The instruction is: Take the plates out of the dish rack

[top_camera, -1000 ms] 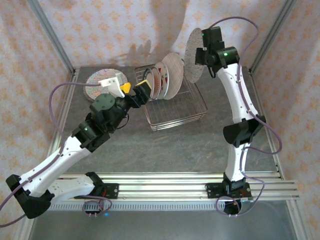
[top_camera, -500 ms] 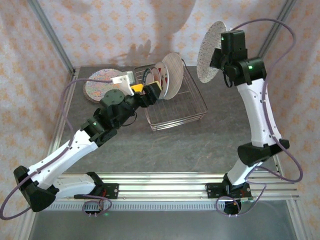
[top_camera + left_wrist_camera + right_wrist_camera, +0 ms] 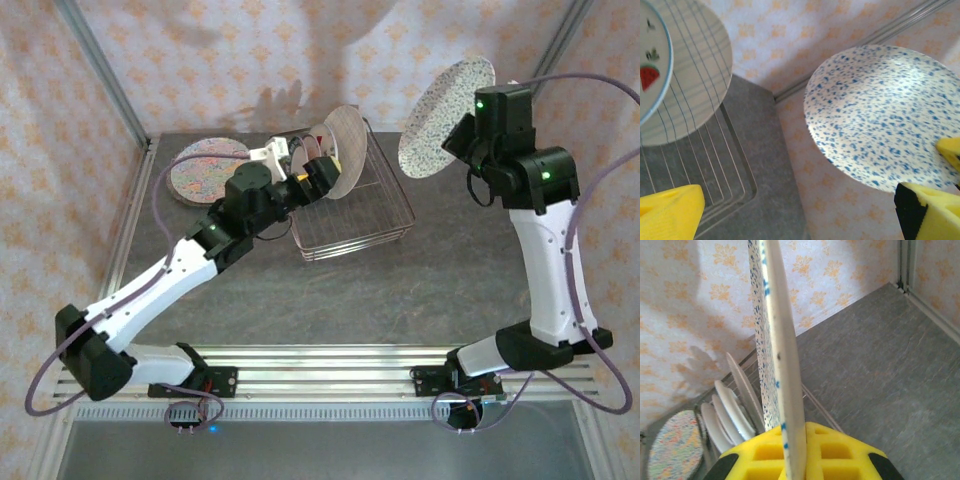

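My right gripper [image 3: 468, 128] is shut on the rim of a white, blue-speckled plate [image 3: 443, 116], holding it in the air to the right of the dish rack [image 3: 372, 222]. In the right wrist view the plate [image 3: 776, 340] stands edge-on between the yellow pads of that gripper [image 3: 796, 460]. A beige plaid plate [image 3: 346, 150] and a red-fruit plate [image 3: 323, 152] stand upright in the rack. My left gripper [image 3: 312, 172] is open at the rack's left side, next to those plates. Its view shows the plaid plate [image 3: 695, 75], the fruit plate [image 3: 650, 65] and the speckled plate [image 3: 885, 115].
A multicolour squiggle plate [image 3: 204, 167] lies flat on the grey table at the back left. Patterned walls and metal frame posts [image 3: 105, 80] close in the back and sides. Open tabletop [image 3: 380, 290] lies in front of the rack.
My right arm has carried the speckled plate up and to the right, away from the rack. My left arm has reached further to the right, to the rack's plates.
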You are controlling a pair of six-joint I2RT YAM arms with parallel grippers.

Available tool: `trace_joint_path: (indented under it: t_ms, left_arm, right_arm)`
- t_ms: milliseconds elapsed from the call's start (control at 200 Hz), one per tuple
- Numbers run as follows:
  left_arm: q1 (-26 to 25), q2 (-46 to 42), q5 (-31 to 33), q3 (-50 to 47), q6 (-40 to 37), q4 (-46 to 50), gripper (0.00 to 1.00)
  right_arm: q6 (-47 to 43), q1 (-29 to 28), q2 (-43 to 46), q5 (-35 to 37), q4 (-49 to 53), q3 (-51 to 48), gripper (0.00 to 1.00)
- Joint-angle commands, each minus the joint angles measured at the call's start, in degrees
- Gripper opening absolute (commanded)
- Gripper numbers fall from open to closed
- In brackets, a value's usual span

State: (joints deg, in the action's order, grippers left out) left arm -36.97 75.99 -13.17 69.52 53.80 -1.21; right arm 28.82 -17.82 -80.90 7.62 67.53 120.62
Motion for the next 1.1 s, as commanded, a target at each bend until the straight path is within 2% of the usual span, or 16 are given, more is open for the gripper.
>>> trace_joint_path:
  t_ms: [0, 200, 335, 435, 811, 946, 1096]
  left_arm:
    - [0.1, 3.3, -7.7, 2.2, 10.4, -3.9, 0.95]
    - [0.0, 9.3, -13.1, 4.6, 18.3, -8.8, 0.91]
    - [-0.3, 12.6, -15.8, 6.3, 22.4, -12.3, 0.79]
    - [-0.7, 14.9, -17.6, 7.5, 25.0, -14.4, 0.76]
    - [-1.0, 20.3, -21.6, 12.3, 27.0, -10.5, 0.64]
    - [-1.3, 22.6, -22.5, 14.2, 29.2, -13.1, 0.50]
    - [-1.3, 23.4, -22.7, 14.6, 30.4, -14.7, 0.43]
  right_arm:
    - [8.5, 0.4, 3.8, -2.4, -0.3, -0.9, 0.00]
    - [15.5, 0.8, 7.4, -6.3, -1.0, -4.7, 0.00]
    - [19.2, 1.5, 10.0, -9.6, -3.0, -9.4, 0.00]
    - [21.6, 1.8, 11.7, -11.4, -5.4, -13.2, 0.00]
    - [24.7, 2.9, 14.5, -15.4, -10.1, -19.7, 0.00]
    - [25.7, 3.5, 15.2, -16.6, -11.5, -21.2, 0.00]
    - [26.8, 4.4, 15.8, -18.6, -13.7, -23.1, 0.00]
